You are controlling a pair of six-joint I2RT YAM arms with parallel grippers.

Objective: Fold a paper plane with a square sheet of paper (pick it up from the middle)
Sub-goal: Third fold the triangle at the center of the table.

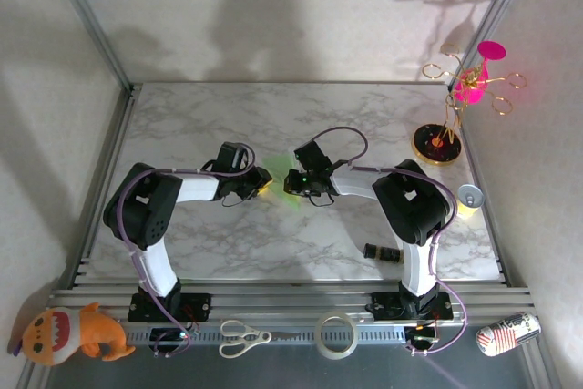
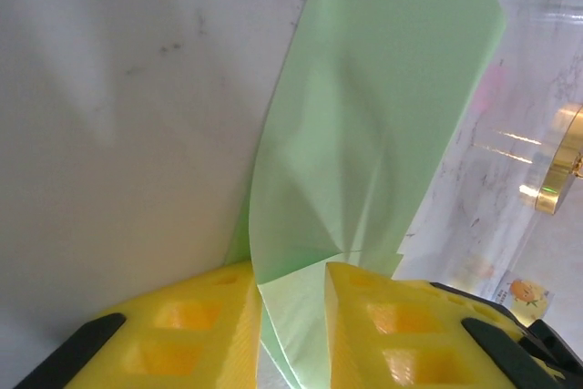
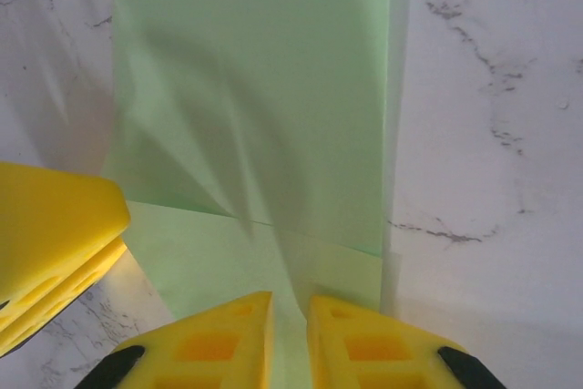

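Note:
The square sheet of paper [image 1: 281, 175] is light green, creased and folded over, and stands off the marble table [image 1: 273, 234] between the two grippers. My left gripper [image 1: 262, 187] reaches in from the left; in its wrist view the paper [image 2: 364, 134] rises between the yellow fingers [image 2: 209, 316], and the gripper [image 2: 290, 272] still shows a gap around it. My right gripper [image 1: 296, 184] comes from the right. A raised fold of the paper [image 3: 255, 107] runs into its narrow jaws, and the gripper [image 3: 290, 300] is slightly open around it. The left gripper's finger [image 3: 55, 225] shows beside the sheet.
A gold and pink ornament stand [image 1: 455, 107] and a can [image 1: 469, 196] sit at the right edge, with a small dark object [image 1: 383, 251] near the right arm's base. Along the front rail lie a plush toy [image 1: 73, 332], scissors [image 1: 244, 337], a tape roll [image 1: 335, 334] and another can [image 1: 508, 332].

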